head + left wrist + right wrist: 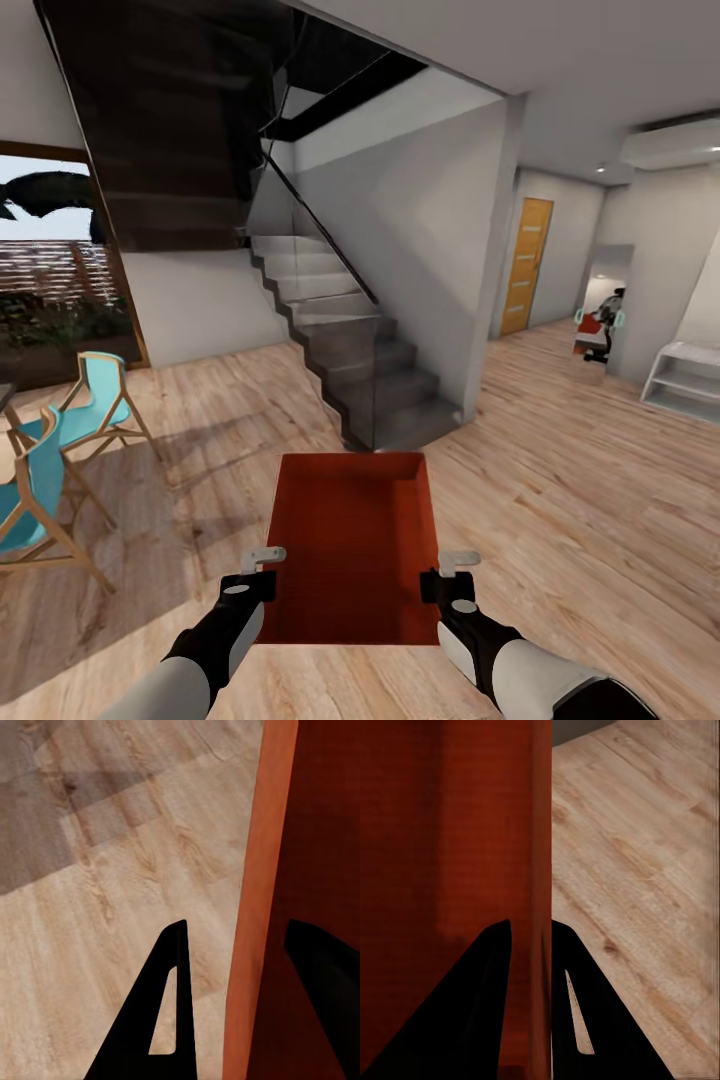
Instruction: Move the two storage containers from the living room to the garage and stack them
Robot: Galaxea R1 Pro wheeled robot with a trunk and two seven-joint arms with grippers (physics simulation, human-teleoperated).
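Note:
One orange-red open-top storage container (345, 545) hangs level in front of me, over the light wood plank floor (560, 500) of the living room. My left gripper (262, 572) straddles its left wall (259, 870), one black finger (161, 1020) outside and one inside. My right gripper (452, 578) straddles the right wall (536, 832), with a finger (480, 1005) on each side and a gap between the inner finger and the wall. In the wrist views the left gripper (236, 924) and right gripper (531, 924) both sit on the wall's rim. The bin's inside looks empty.
A dark staircase (360, 370) with a glass side panel rises straight ahead. Two teal chairs (60, 440) stand at the left by a large window. At the far right are a wooden door (527, 265), a mirror (602, 305) and a white shelf (685, 380).

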